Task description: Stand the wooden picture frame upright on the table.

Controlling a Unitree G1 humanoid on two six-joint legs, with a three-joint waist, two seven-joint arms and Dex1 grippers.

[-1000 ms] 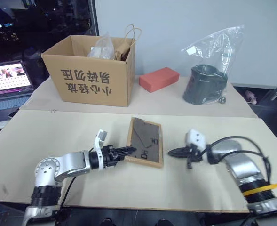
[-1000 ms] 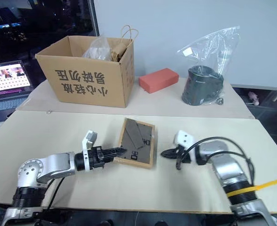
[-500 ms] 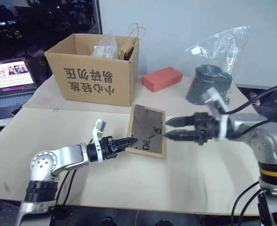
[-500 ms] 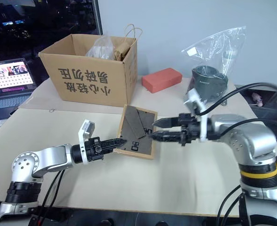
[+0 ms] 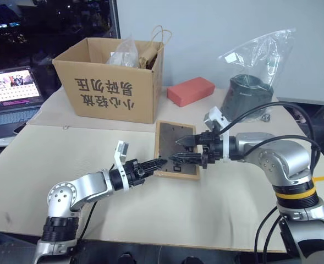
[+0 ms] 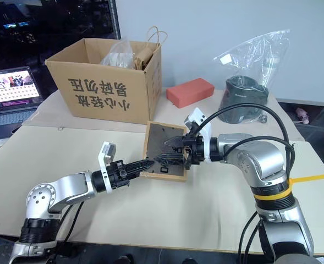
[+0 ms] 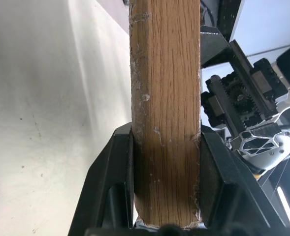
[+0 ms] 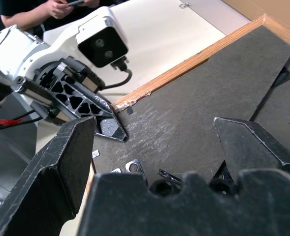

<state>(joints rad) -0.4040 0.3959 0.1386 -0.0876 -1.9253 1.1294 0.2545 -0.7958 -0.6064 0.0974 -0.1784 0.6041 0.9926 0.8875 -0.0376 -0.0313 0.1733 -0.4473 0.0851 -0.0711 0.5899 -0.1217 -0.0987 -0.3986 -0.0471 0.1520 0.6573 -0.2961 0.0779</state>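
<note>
we see the frame [image 5: 176, 149] tilted up off the table [image 5: 51, 159], its dark back panel facing us and its lower edge well above the tabletop, close to the seam. it is held over the middle of the table, in front of the cardboard box [image 5: 111, 81].

our left gripper [image 5: 157, 163] is closed on the frame's lower left corner; in the left wrist view its two black fingers [image 7: 114, 182] press on either side of the wood edge [image 7: 166, 113], so the grip is narrow and firm.

our right gripper [image 5: 181, 150] reaches in from the right, pointing left across the back panel. its fingers are spread wide, one above the other, with nothing between them. in the right wrist view the two fingers [image 8: 61, 162] frame the dark panel [image 8: 209, 103] and the fold-out stand lying on it; we cannot tell whether a fingertip touches the panel.

behind the frame, on the far part of the table, lie a red block [image 5: 190, 91] and a dark pot in a clear bag [image 5: 251, 93]. a laptop [image 5: 10, 91] sits off the table's left edge. in the right wrist view a person's hands [image 8: 61, 7] show beyond the table.
</note>
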